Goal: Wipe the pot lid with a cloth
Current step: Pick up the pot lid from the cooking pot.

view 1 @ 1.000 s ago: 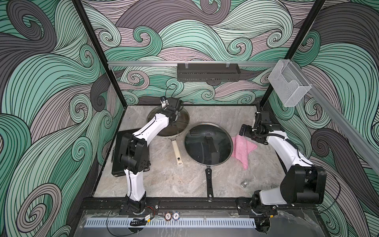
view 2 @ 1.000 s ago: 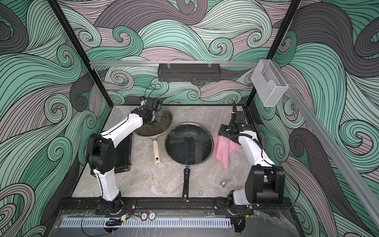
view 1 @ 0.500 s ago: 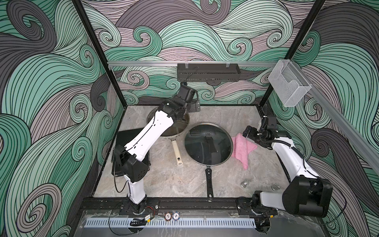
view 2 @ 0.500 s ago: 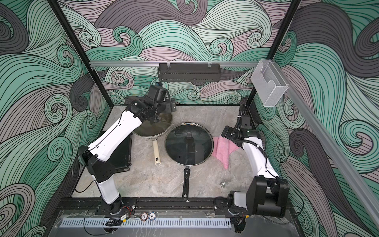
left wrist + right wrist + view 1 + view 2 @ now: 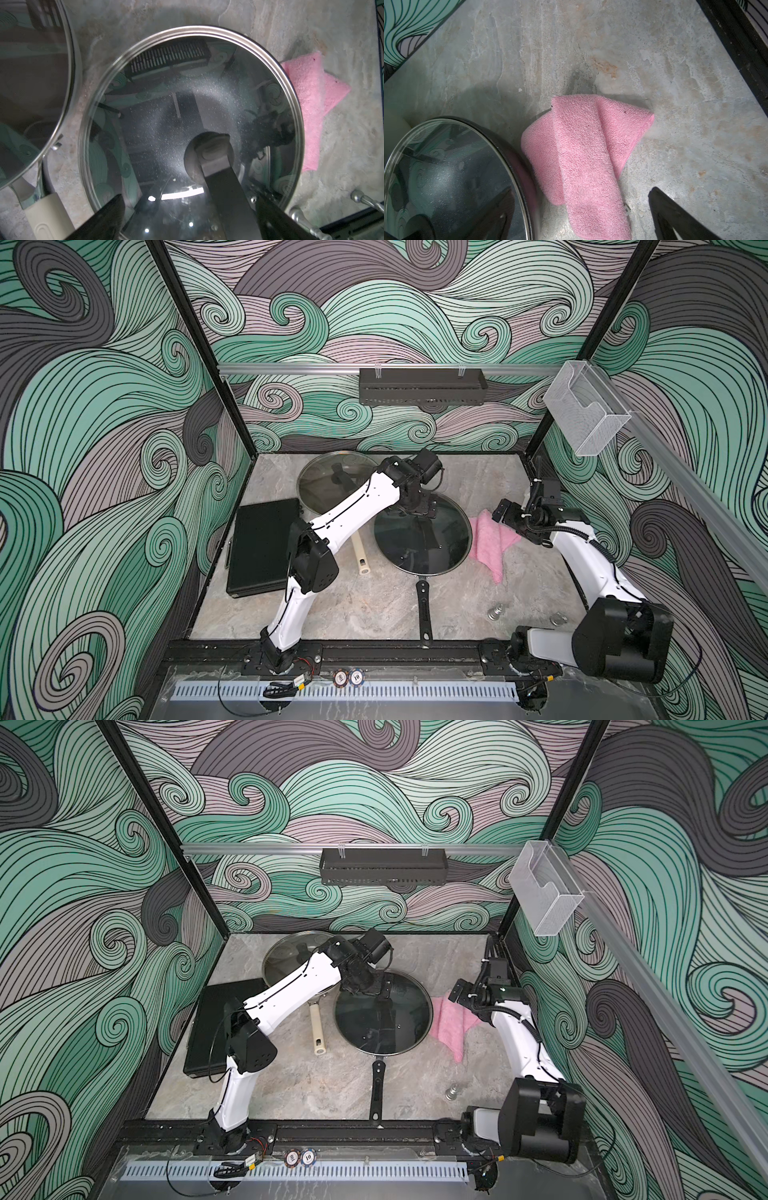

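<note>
The left gripper (image 5: pixel 420 508), jaws apart, is swinging from the beige-handled lidded pan (image 5: pixel 324 489) at upper centre onto the round glass pot lid (image 5: pixel 395 537) at frame centre. The right gripper (image 5: pixel 504 519), also spread, is settling above the folded pink terry cloth (image 5: pixel 490 545) lying just right of that lid, likely readying a pickup.

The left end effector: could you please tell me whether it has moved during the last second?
Yes. The left end effector has swung from over the back lid to above the front lid's far edge.
</note>
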You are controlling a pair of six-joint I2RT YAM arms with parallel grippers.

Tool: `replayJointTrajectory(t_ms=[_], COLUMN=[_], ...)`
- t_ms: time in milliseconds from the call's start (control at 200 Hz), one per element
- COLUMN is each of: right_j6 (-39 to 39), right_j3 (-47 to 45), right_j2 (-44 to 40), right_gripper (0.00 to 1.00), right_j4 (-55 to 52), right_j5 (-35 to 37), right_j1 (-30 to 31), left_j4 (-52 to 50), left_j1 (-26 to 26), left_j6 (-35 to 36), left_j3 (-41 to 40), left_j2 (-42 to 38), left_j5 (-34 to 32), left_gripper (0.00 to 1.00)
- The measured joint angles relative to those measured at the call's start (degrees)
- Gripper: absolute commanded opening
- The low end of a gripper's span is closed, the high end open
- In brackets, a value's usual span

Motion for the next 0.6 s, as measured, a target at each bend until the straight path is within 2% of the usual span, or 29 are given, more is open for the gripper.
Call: replayJointTrajectory(t_ms=[245,400,545,600], right_j6=[-0.3,-0.5,-0.7,-0.7], right_j3=[-0.7,-1.0,-2.1,-2.5], right_j2=[0.6,0.6,-0.1,-0.5], right_gripper=[0.99,0.99,0.99,0.99], right_j4=[0.2,0.7,0.8,0.8], right_j5=[-0.7,-1.5,-1.6,-1.6], right_j1=[0.0,-0.2,-0.5,-0.7], left_j4=[-3.5,-7.1,-9.5,-10.2], left_j1=[-3.9,-5.3,-5.4,-5.4], left_j6=[-3.2,-4.0,-4.0,-4.2], left_j3=[1.3,7.7,10.6,10.8], left_j2=[0.9,7.3,11.8,12.5], left_j5=[1.4,0.4,0.0,-0.3], left_gripper=[0.99,0.98,0.85,0.76])
